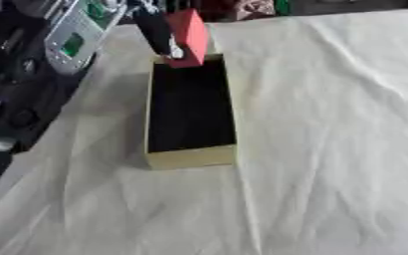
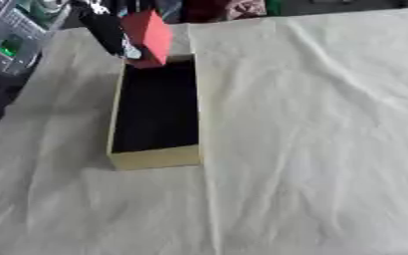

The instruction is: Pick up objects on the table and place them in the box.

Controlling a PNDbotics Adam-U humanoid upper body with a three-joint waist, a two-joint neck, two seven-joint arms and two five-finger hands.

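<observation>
Your left hand (image 1: 159, 35) comes in from the far left, its fingers (image 1: 174, 52) closed around the red block (image 1: 190, 37). You hold that block tilted, just above the far end of the box (image 1: 190, 158), its lower corner over the far rim. The box is open-topped with tan walls and a dark inside, lying lengthways away from you on the bench (image 1: 329, 149), which is covered in a wrinkled white cloth (image 2: 329, 99)

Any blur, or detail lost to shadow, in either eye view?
Left eye view: soft throughout; the tan cardboard box's interior reads solid black. Right eye view: equally soft; the red block and the dark hand holding it are smeared; cloth wrinkles stay evenly lit, without glare.
</observation>
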